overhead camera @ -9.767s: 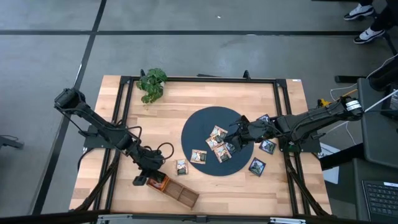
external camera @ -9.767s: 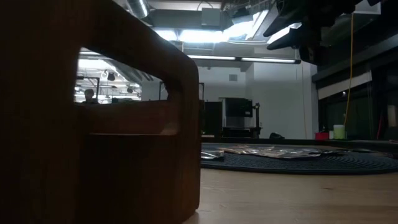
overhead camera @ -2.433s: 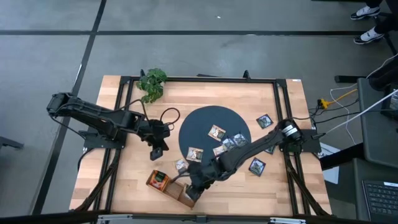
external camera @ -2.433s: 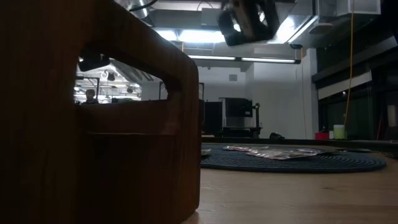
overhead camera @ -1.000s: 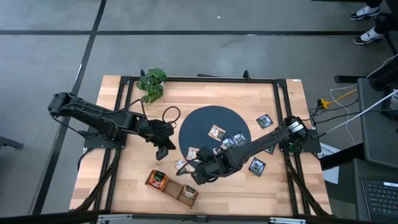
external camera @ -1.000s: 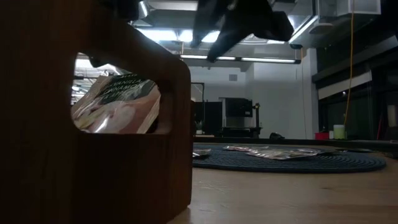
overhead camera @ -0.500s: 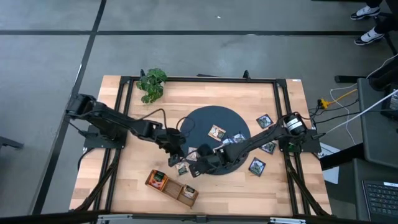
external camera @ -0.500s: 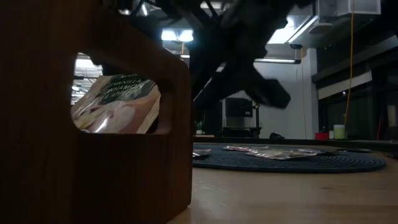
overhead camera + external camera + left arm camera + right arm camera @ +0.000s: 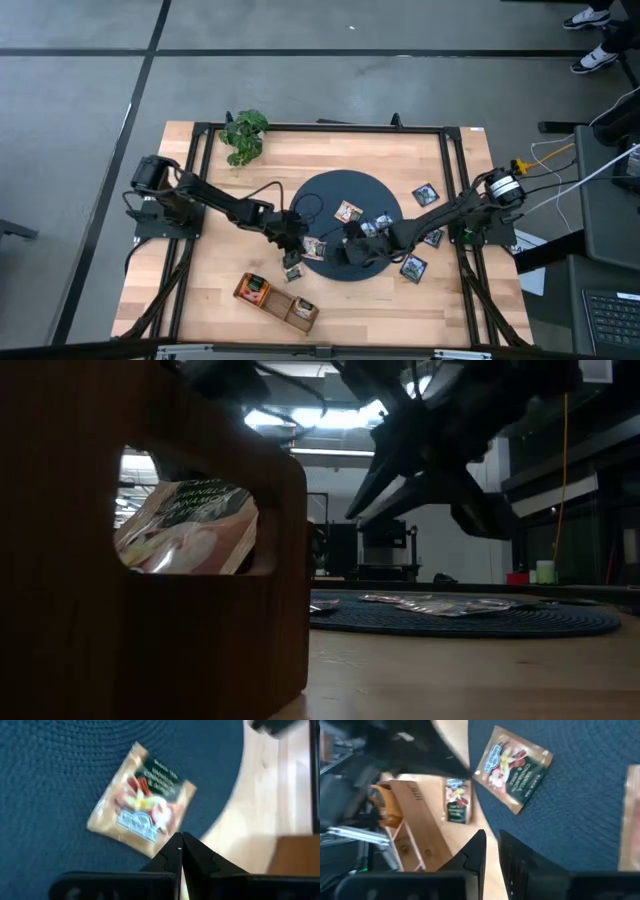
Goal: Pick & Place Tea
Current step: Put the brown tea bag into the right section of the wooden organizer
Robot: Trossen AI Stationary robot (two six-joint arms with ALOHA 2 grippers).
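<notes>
Find the left hand (image 9: 181, 839) low over the left rim of the round mat (image 9: 385, 262), fingers pressed together and pinching nothing. Judge the step as its reach for the pale tea sachet (image 9: 142, 810) just ahead of those tips.

Spread the fingers before descending; closed like this, expect only to shove the sachet. Turn the wrist so the fingers straddle two opposite edges rather than corners, then press lightly into the mat's weave so a tip slips under the thin packet. Pinch near an edge and lift straight up.

Below, toward the front of the desk (image 9: 200, 290), see the brown tray (image 9: 268, 303), already holding an orange sachet (image 9: 252, 289) and one more; aim for a free compartment. Leave alone the darker sachet (image 9: 456, 800) on bare wood between tray and mat.

As for the pale sachet: lying flat, print up, just inside the mat's left edge. Close to square, slightly longer across its lines of print; set askew to the fingers, one corner toward them. From above, too small to read its heading.

Further right, mind the right hand (image 9: 491, 836) over the mat very near, fingers a narrow gap apart, empty. Keep the two clear.

Beyond it, more sachets (image 9: 412, 266) on the mat and past its right rim.
</notes>
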